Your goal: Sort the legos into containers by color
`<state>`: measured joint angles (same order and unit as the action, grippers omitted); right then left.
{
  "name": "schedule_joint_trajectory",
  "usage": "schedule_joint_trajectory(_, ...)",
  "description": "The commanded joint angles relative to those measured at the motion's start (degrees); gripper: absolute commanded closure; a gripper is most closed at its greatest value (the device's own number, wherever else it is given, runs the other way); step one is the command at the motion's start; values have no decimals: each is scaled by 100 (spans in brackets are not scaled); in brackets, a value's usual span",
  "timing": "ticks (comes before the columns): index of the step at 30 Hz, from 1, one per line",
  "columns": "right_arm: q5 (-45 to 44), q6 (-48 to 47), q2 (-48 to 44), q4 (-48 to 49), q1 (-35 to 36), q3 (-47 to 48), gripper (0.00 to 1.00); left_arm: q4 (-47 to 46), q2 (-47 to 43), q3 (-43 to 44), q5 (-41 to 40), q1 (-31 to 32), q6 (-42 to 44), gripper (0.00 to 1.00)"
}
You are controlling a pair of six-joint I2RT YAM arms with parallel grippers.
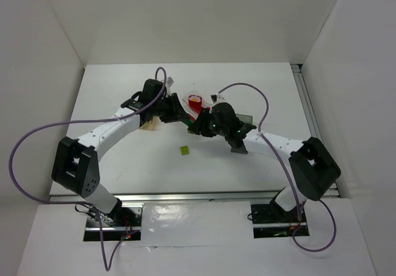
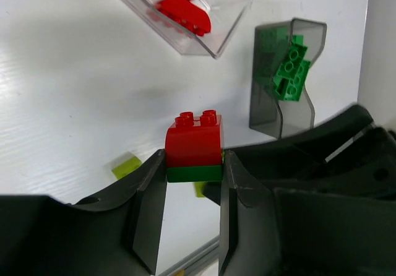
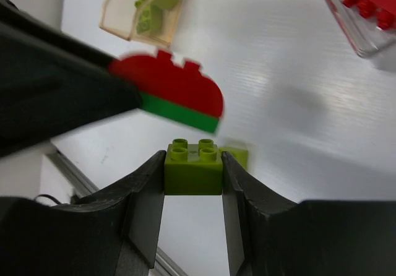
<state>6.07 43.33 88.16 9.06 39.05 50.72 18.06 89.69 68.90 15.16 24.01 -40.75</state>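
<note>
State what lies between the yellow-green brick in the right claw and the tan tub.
In the right wrist view, the red-on-green brick stack, gripped by the left claw, sits between the yellow-green brick and the tan tub.

The top external camera looks down steeply from high at the near side and covers the whole white tabletop (image 1: pixel 142 164). Each wrist camera sits close behind its own fingers (image 2: pixel 145 208), looking along them. Both wrist views share the clear tub (image 2: pixel 230 17) and, it seems, the red-and-green stack (image 2: pixel 193 149), blurred in the right one.
</note>
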Motion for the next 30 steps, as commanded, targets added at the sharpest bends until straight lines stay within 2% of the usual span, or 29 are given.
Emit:
schedule_joint_trajectory(1, -325, -527, -509, -695, -55, -203, 88, -84, 136, 334, -373, -98, 129, 100)
schedule_joint_trajectory(10, -1204, -834, -950, -1389, 6, -264, 88, 22, 506, 633, -268, -150, 269, 100)
schedule_joint_trajectory(14, -1345, -1177, -163, -1670, 6, 95, 84, 22, 611, 686, 625, -300, 673, 100)
schedule_joint_trajectory(17, -1345, -1326, 445, -1750, 67, 350, 82, -189, 480, 414, 1286, -450, 1086, 100)
schedule_joint_trajectory(20, -1293, -1389, 588, -1636, 68, 404, 81, -251, 348, 343, 1902, -572, 1534, 100)
schedule_joint_trajectory(21, -1240, -1502, 649, -1635, 68, 404, 78, -190, 347, 282, 2155, -625, 1727, 100)
schedule_joint_trajectory(22, -1239, -1503, 650, -1635, 68, 404, 52, -189, 260, 281, 2158, -626, 1729, 100)
schedule_joint_trajectory(23, -1178, -1590, 650, -1731, 68, 491, 36, -189, 138, 142, 2245, -678, 1816, 100)
schedule_joint_trajectory(25, -1178, -1749, 440, -1855, 121, 579, 21, -268, 14, 36, 2605, -792, 1992, 100)
schedule_joint_trajectory(27, -1099, -1915, -15, -1855, 121, 579, 21, -268, 13, 35, 3034, -845, 2123, 100)
schedule_joint_trajectory(30, -617, -2153, -614, -1619, 121, 370, 27, -268, 13, 35, 3326, -845, 2273, 100)
